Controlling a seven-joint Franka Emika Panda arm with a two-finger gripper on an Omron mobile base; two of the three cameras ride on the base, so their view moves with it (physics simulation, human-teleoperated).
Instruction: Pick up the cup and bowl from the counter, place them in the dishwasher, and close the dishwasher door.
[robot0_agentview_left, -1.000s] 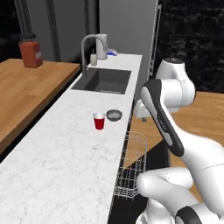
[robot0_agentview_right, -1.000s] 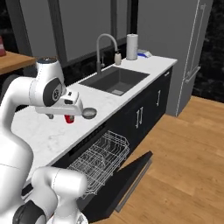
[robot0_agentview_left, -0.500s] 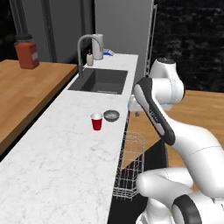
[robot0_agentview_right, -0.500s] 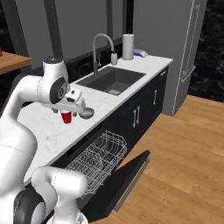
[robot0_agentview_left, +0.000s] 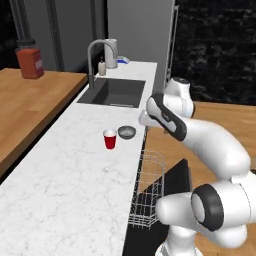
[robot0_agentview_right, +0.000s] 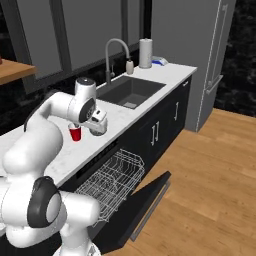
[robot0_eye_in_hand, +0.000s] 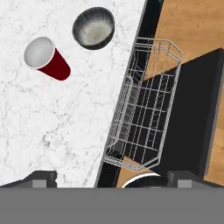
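Two-finger gripper (robot0_eye_in_hand: 109, 177) hanging fully open, holding nothing. Small red tapered party cup (robot0_eye_in_hand: 45, 58) standing at ten o'clock on white marble counter (robot0_eye_in_hand: 52, 127), likely light, thin-walled; pinching across rim advisable. Small grey stone-like bowl (robot0_eye_in_hand: 93, 28) sitting at twelve o'clock, probably heavier.

The white marble counter (robot0_agentview_left: 75, 185) carries the upright red cup (robot0_agentview_left: 109, 139) and, just beside it, the grey bowl (robot0_agentview_left: 127, 132).
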